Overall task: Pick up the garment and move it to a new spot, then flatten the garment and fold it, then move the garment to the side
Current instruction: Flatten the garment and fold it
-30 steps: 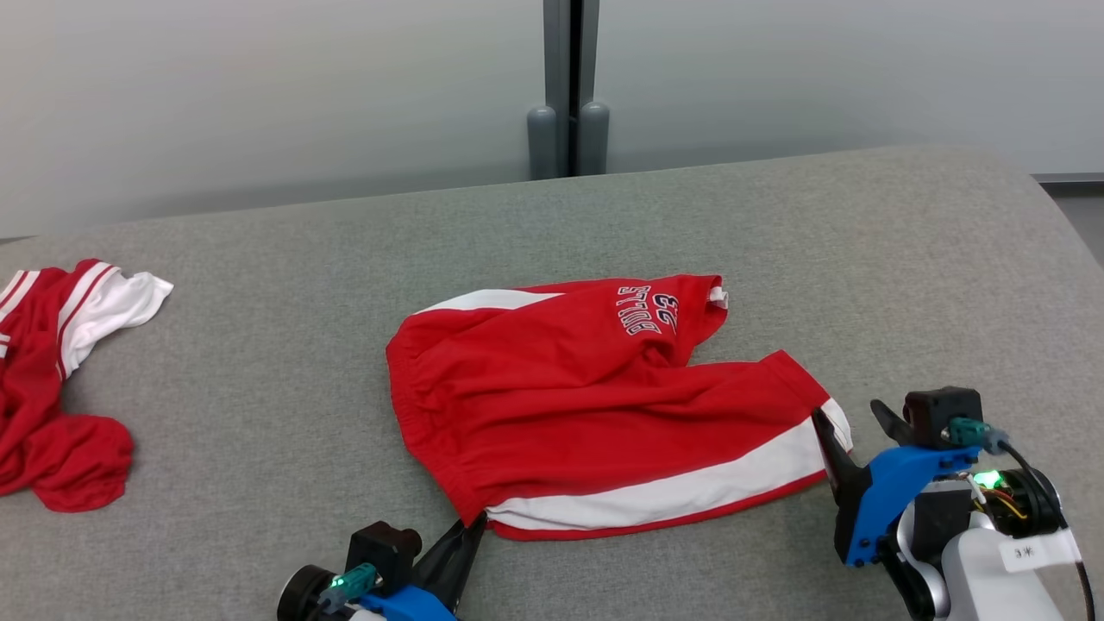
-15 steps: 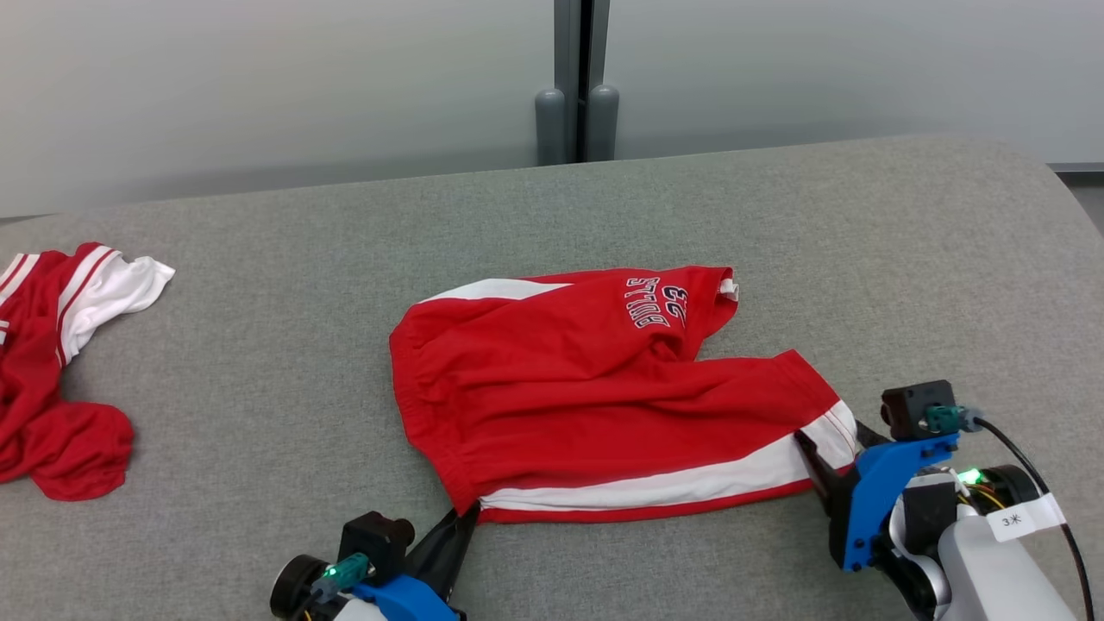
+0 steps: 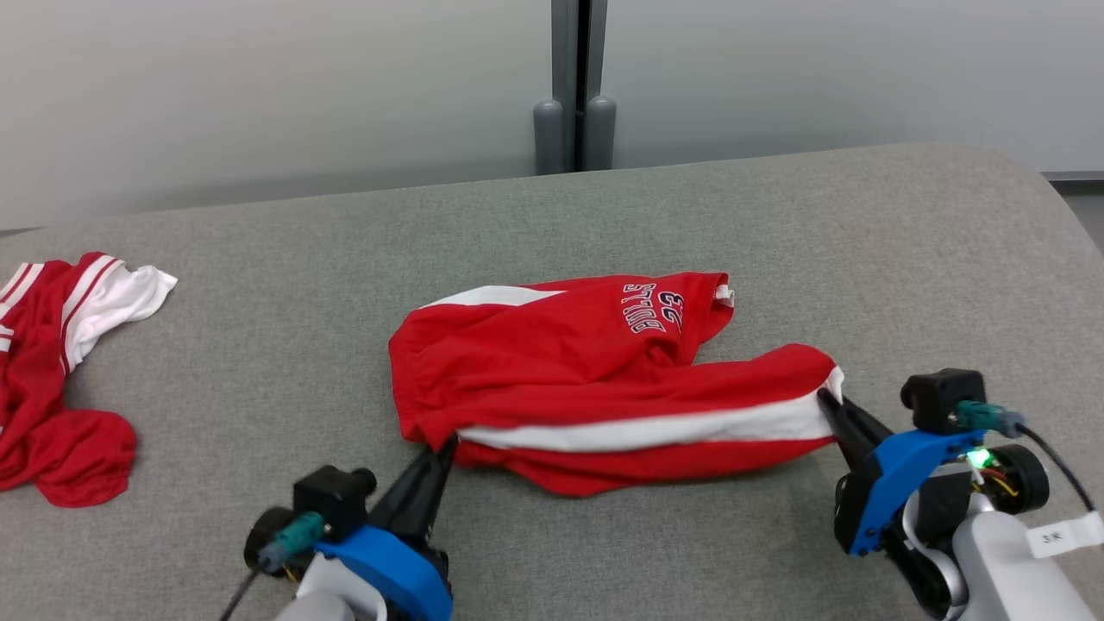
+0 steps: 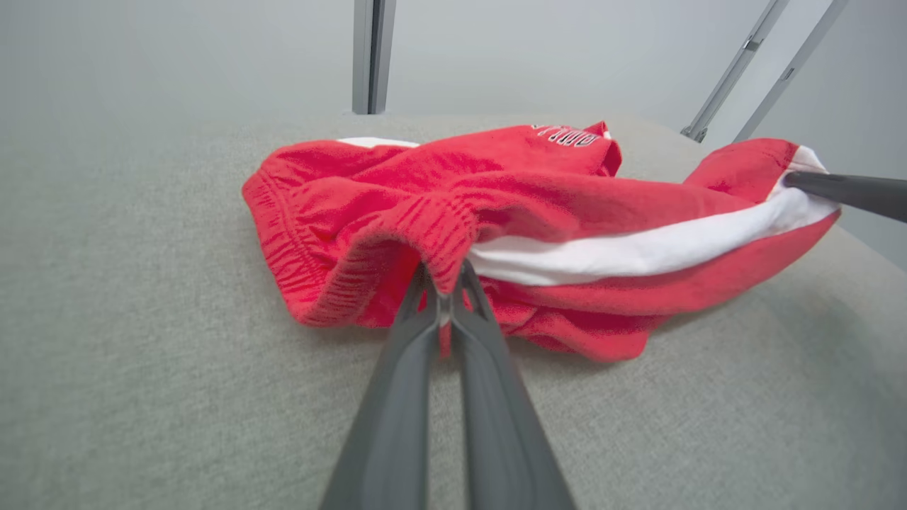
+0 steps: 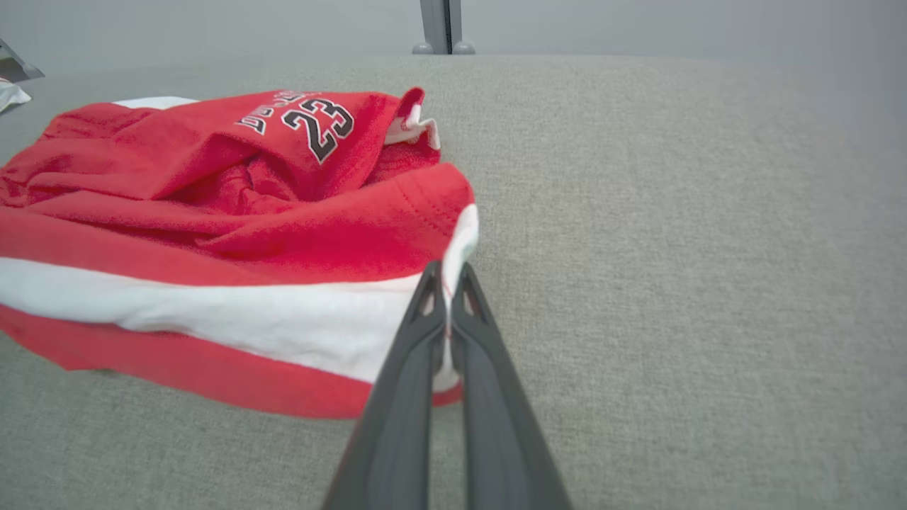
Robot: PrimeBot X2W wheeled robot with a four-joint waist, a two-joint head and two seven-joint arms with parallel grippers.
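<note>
Left gripper (image 3: 445, 446): two long dark fingers pressed together, pinching a gathered corner of the elastic waistband (image 4: 283, 212) of the red shorts (image 3: 595, 371); in the left wrist view a sliver of red cloth shows between the tips. Right gripper (image 3: 825, 398): fingers likewise closed, clamped on the leg hem at the end of the white side stripe (image 3: 655, 429). Between the two grippers: the stripe runs nearly straight from one grip to the other, lifted off the surface, with a red band of cloth sagging beneath it on the robot's side. Beyond the grippers: the rest of the shorts lies rumpled on the grey fabric surface (image 3: 776, 224), waistband bunched just past the left gripper, the held leg humped just past the right one. Further beyond, nearer the right gripper than the left: the other leg, lying flat, with dark lettering and the number 23 (image 5: 319, 120) on it and a bit of white at its hem. Well apart, out to the left of the left gripper: a second red and white garment (image 3: 52, 379), crumpled near the surface's edge. Past the far edge of the surface, roughly midway between the grippers: a grey upright post (image 3: 573, 86) against a pale wall.
</note>
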